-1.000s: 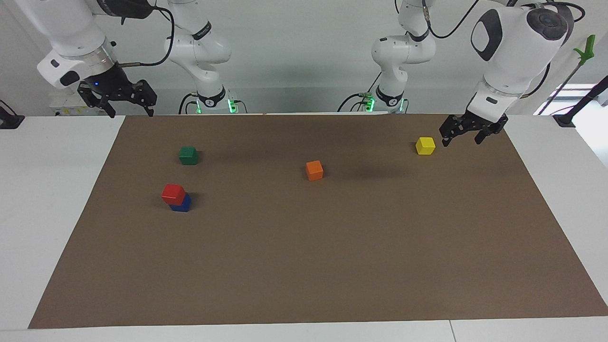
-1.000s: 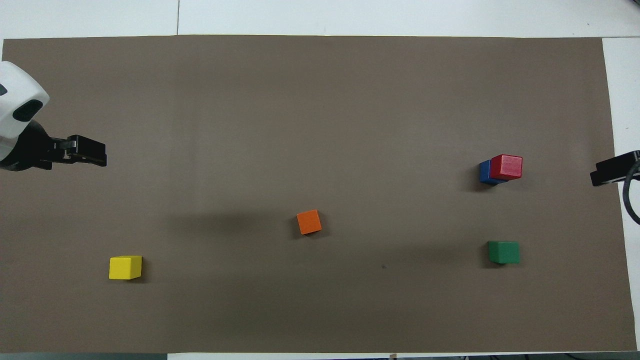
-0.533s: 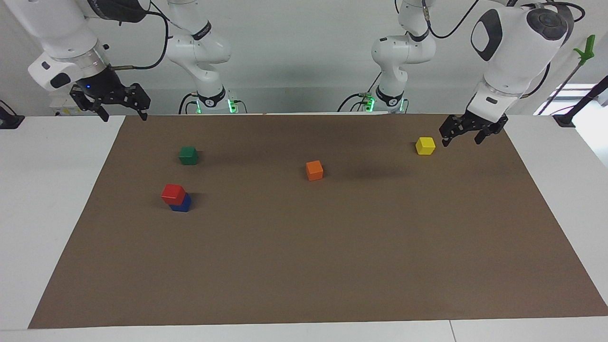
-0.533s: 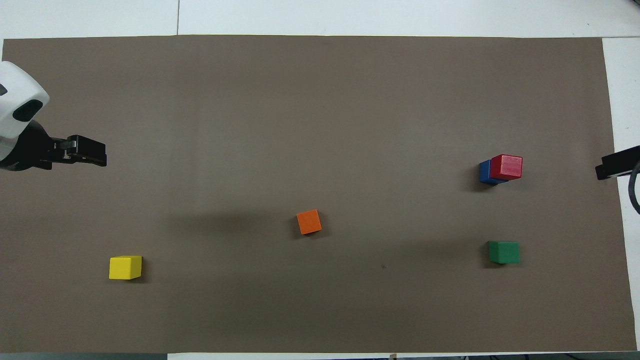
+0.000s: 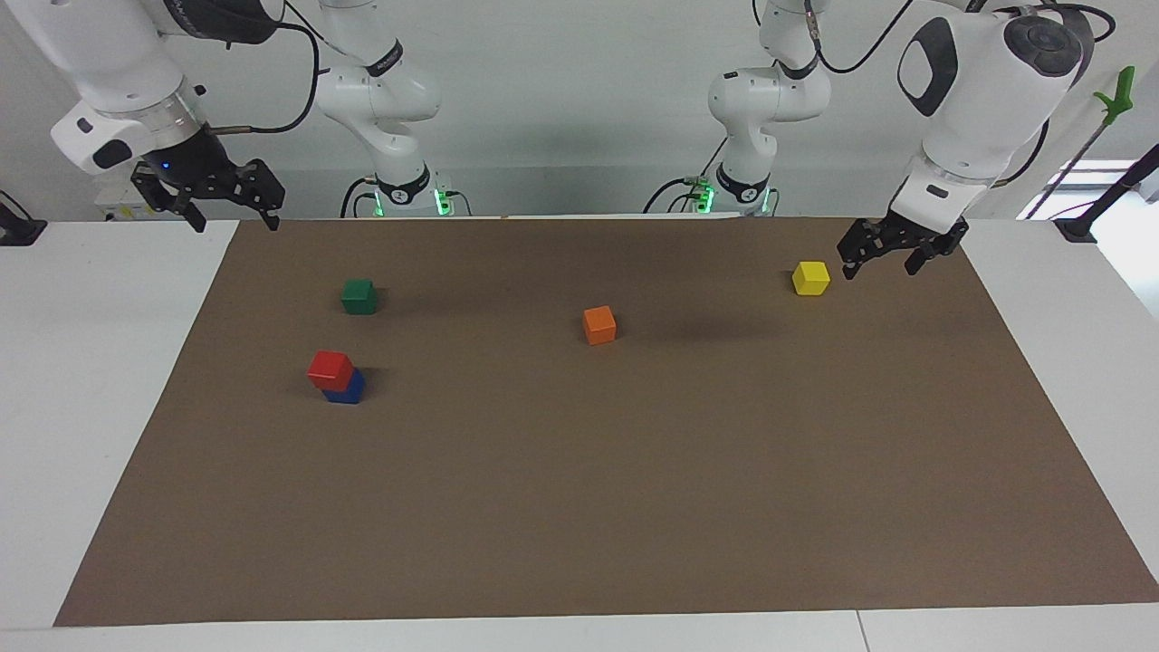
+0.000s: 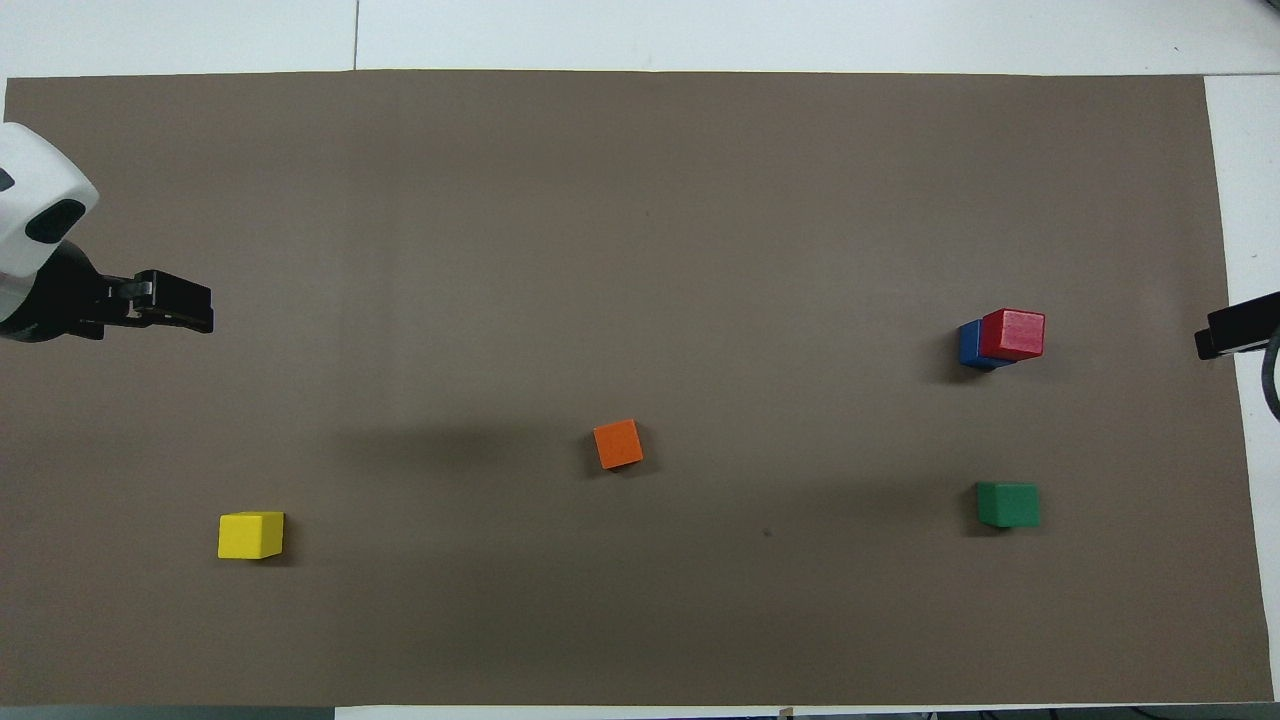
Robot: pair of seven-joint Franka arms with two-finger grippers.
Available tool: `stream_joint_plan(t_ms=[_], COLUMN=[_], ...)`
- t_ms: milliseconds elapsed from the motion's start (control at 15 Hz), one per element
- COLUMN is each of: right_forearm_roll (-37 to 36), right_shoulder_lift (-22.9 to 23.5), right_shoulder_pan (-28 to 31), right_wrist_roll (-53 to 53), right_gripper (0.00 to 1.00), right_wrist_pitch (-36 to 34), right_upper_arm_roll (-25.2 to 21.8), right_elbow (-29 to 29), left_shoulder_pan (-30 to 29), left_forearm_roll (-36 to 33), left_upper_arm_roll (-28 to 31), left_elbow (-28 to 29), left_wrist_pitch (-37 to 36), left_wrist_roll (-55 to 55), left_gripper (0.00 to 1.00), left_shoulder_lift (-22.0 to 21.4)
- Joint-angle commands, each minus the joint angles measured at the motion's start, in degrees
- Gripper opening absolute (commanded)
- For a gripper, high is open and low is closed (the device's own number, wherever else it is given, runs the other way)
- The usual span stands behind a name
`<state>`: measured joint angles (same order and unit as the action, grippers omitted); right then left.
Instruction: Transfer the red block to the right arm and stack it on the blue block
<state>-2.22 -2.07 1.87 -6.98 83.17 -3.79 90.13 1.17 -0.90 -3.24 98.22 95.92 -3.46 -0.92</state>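
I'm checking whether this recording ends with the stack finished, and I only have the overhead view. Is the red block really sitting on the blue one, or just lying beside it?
Observer: In the facing view the red block rests on top of the blue block, a little off-centre.
Reviewer: I see only the tip of the right hand at the edge. Is it holding anything?
Observer: No. The right hand is open and empty, up in the air over the white table by the corner of the brown mat.
Reviewer: And the left hand?
Observer: The left hand is open and empty too, hanging high above the mat, well away from the yellow block.
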Motion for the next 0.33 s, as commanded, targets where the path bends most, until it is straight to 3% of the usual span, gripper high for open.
stream_joint_plan(t_ms=[0, 267], right_forearm_roll=[1.3, 1.2], right_shoulder_lift=[-0.7, -1.1], right_shoulder_pan=[0.9, 0.7], right_wrist_roll=[0.5, 1.2], right_gripper=[1.00, 1.00], right_wrist_pitch=[1.0, 1.9], right_upper_arm_roll=[0.3, 0.4], right_elbow=[1.3, 2.2], left_shoulder_pan=[0.2, 0.2], left_forearm_roll=[-0.7, -0.7], left_upper_arm_roll=[0.3, 0.3], left_elbow=[1.4, 1.3], left_wrist_pitch=[-0.4, -0.4], left_wrist_roll=[0.1, 0.0], left_gripper=[1.00, 1.00], left_shoulder_lift=[-1.5, -1.5])
